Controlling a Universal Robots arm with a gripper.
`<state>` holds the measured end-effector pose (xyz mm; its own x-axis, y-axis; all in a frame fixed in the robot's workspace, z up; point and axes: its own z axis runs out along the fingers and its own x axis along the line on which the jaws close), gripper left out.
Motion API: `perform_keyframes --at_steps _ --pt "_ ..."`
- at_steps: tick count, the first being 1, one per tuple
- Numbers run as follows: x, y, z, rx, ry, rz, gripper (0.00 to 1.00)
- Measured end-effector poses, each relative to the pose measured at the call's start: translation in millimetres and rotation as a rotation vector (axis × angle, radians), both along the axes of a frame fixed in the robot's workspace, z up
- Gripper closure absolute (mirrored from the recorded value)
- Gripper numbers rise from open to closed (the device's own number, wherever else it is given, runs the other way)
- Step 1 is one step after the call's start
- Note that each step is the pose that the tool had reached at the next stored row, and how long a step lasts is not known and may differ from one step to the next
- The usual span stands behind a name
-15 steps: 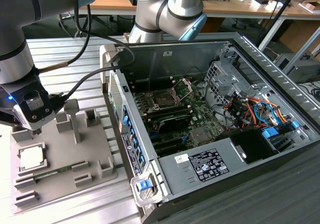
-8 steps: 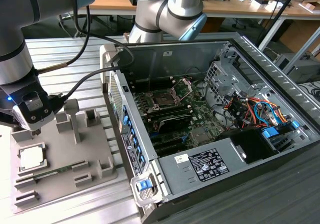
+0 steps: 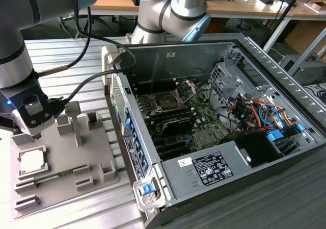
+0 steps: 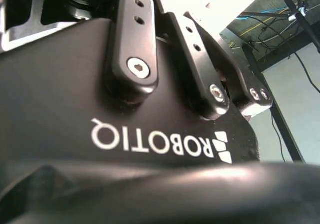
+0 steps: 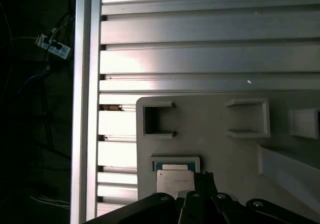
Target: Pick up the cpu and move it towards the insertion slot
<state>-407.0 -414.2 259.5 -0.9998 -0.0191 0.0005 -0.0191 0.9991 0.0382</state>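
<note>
Hand (image 3: 34, 134) above cpu (image 3: 31, 160) (grey tray (image 3: 94, 160)), case (image 3: 204, 170) beside

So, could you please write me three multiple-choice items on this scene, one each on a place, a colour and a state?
1. Where does the cpu lie?
A) on the motherboard
B) in a recess of the grey fixture
C) in a person's hand

2. What colour is the latch at the computer case's near corner?
A) red
B) blue
C) yellow

3. How does the bracket of the insertion slot stand?
A) swung up
B) clamped shut
C) taken off

Key:
1 B, it rests in the fixture, with the end effector just above it.
2 B, the tab is plainly blue.
3 A, it stands raised beside the dark socket.
</note>
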Motion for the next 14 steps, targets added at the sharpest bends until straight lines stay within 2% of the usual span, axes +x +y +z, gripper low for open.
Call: perform_keyframes --at_steps 14 --pt "-0.3 -6.8 -1.7 0.0000 -0.0001 0.000 0.89"
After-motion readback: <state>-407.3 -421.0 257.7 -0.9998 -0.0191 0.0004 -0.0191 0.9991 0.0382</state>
